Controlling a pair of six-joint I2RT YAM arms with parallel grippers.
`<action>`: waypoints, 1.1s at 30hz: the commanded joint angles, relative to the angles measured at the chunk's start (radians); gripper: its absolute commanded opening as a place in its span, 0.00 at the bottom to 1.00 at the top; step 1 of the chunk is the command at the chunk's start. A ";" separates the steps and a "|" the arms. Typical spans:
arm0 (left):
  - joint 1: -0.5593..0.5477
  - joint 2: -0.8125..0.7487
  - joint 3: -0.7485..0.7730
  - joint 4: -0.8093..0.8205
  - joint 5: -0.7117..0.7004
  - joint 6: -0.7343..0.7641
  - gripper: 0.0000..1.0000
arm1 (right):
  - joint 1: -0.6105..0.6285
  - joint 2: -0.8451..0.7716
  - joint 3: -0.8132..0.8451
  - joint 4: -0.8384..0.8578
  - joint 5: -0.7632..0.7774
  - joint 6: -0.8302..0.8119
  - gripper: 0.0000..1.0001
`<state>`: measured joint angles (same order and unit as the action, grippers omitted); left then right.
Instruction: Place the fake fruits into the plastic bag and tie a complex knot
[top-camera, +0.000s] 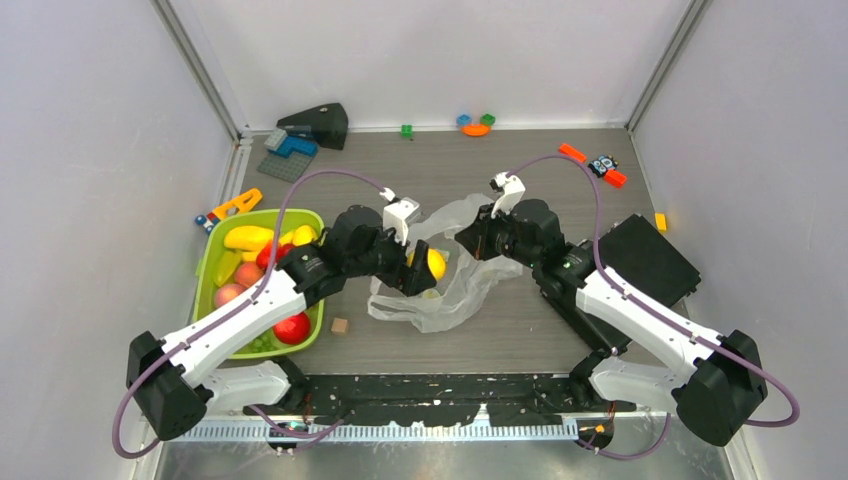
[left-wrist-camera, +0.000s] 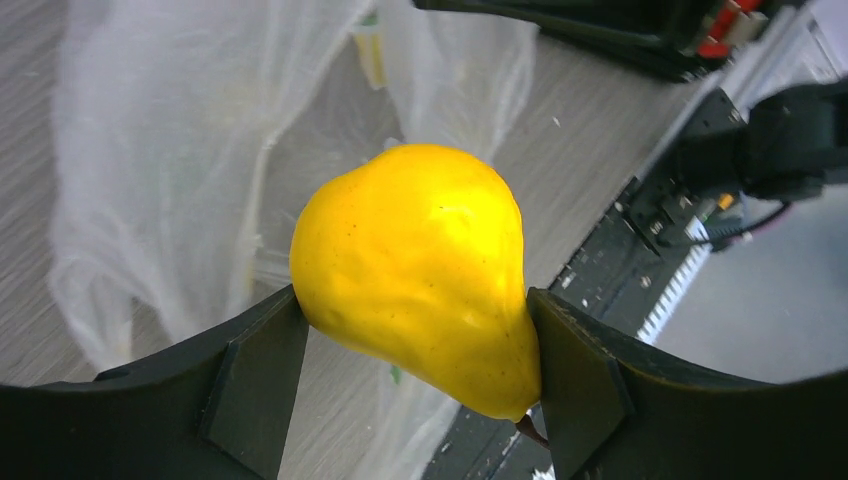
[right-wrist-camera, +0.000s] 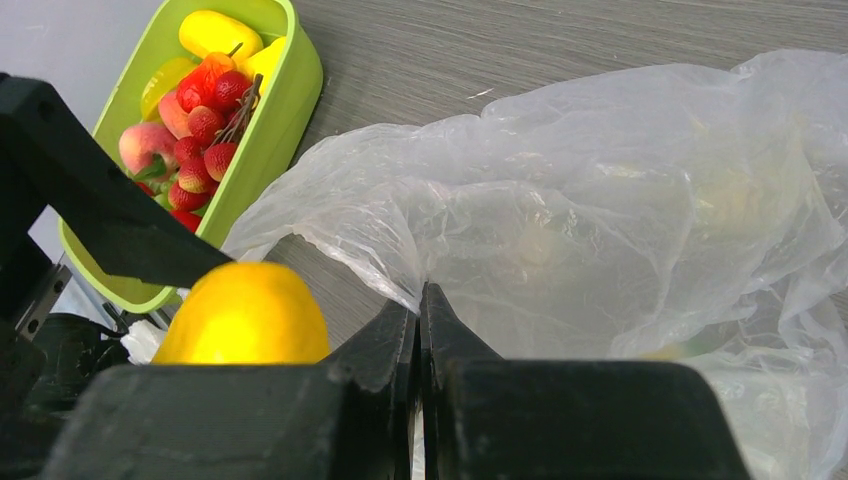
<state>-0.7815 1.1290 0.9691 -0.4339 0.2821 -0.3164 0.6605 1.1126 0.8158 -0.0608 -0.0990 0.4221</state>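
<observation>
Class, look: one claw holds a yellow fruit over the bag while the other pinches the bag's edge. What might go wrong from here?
1. The left claw grips the glossy, rounded yellow fruit only at its flanks, so it may slip out early.
2. The right claw pinches just a thin fold of the plastic bag. The film could pull free and the mouth collapse.
3. Dropped off-centre, the fruit could roll across the table.

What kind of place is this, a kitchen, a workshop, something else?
Probably a robot lab test cell: two robot arms bolted to a table, plain white panels in metal framing on three sides, and plastic fruit in a green tray with toy bricks scattered about.
</observation>
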 joint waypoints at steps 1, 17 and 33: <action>0.003 -0.008 0.023 0.052 -0.186 -0.058 0.38 | 0.007 -0.024 0.046 0.014 -0.001 -0.001 0.05; 0.004 0.153 -0.063 0.318 -0.355 -0.248 0.36 | 0.014 -0.014 0.043 0.022 -0.014 0.006 0.05; -0.057 0.347 -0.046 0.428 -0.399 -0.345 0.39 | 0.020 0.010 0.033 0.039 -0.023 0.018 0.05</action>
<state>-0.8211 1.4502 0.8841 -0.0891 -0.1211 -0.6266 0.6735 1.1141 0.8158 -0.0616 -0.1127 0.4263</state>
